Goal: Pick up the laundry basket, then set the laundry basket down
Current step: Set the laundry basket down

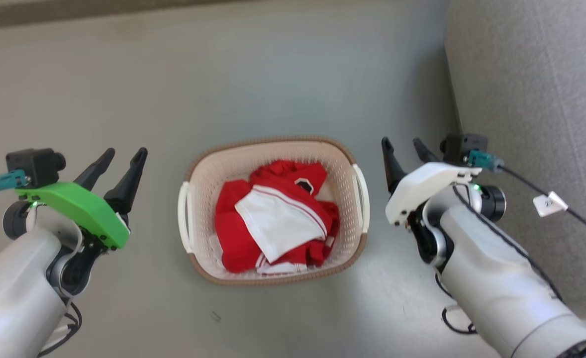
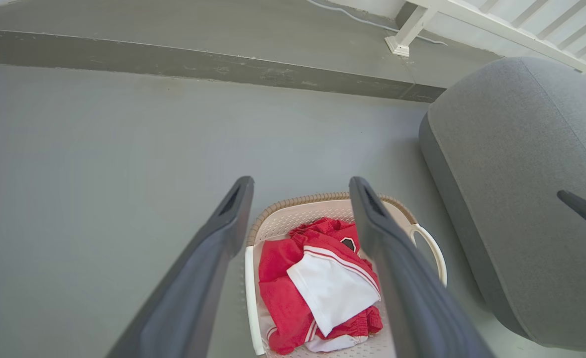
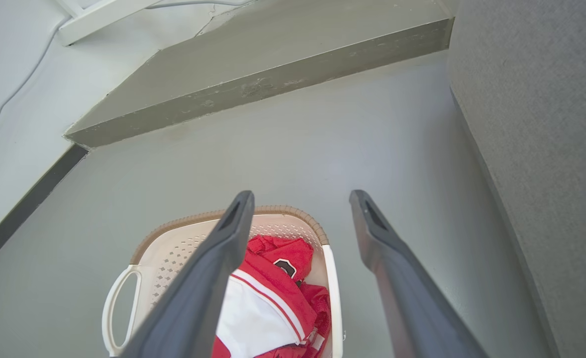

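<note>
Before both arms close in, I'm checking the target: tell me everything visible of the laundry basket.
The laundry basket is small, cream plastic with rounded corners, perforated walls, a brown woven-look rim and a white handle on each short side. It stands upright on the grey floor between the open left gripper and right gripper, touched by neither. Red and white clothes lie inside.

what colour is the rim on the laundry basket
The rim is brown with a woven look, on the cream laundry basket; best seen in the head view.
</note>
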